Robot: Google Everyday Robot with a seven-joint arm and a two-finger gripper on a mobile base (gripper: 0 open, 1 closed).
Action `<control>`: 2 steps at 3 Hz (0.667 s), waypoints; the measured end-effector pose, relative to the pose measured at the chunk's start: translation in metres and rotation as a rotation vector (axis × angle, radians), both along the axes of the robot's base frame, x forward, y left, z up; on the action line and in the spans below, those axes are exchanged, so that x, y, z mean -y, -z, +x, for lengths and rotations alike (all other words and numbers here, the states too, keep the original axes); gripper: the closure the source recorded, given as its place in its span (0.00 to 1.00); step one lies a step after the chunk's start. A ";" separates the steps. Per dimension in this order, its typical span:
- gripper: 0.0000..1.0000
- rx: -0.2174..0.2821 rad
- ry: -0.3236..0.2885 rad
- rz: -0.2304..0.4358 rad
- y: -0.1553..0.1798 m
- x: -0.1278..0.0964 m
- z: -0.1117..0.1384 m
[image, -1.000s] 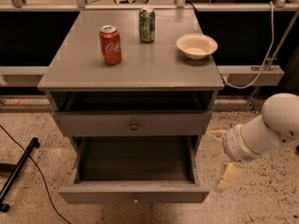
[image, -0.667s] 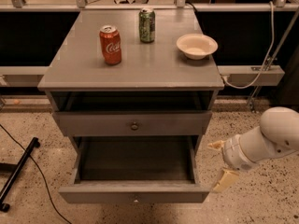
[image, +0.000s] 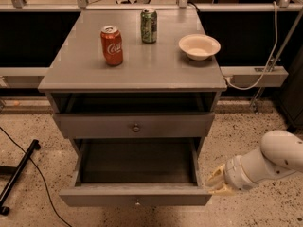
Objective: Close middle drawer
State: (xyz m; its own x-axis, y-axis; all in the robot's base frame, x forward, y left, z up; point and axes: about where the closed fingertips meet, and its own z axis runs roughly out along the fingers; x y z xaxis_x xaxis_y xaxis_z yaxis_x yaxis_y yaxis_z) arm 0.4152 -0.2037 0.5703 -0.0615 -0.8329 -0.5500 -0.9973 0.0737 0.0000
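Note:
The middle drawer [image: 137, 196] is pulled far out of the grey cabinet. Its flat grey front with a small round knob faces me at the bottom, and its inside is bare. My gripper [image: 216, 180] is low on the right, beige-tipped on a white arm. It sits just beside the right end of the drawer's front, at about the front's height. I cannot tell whether it touches the front.
The upper drawer front [image: 136, 126] with a darker knob stands slightly out. On the cabinet top [image: 142, 70] stand a red cola can [image: 111, 45], a green can [image: 149, 25] and a white bowl [image: 199, 46]. A black stand leg [image: 19, 176] and cable lie on the floor at left.
My arm and gripper have moved down and left, from beside the cabinet's right side to the right end of the open drawer's front. The drawer has not moved.

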 end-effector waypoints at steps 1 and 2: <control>0.95 -0.003 -0.003 0.001 0.001 -0.001 -0.001; 1.00 -0.005 -0.004 0.002 0.002 -0.002 -0.001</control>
State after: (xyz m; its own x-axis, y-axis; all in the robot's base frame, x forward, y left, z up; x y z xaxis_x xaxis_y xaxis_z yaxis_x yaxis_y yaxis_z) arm 0.4142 -0.2017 0.5686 -0.0605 -0.8321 -0.5513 -0.9976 0.0694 0.0047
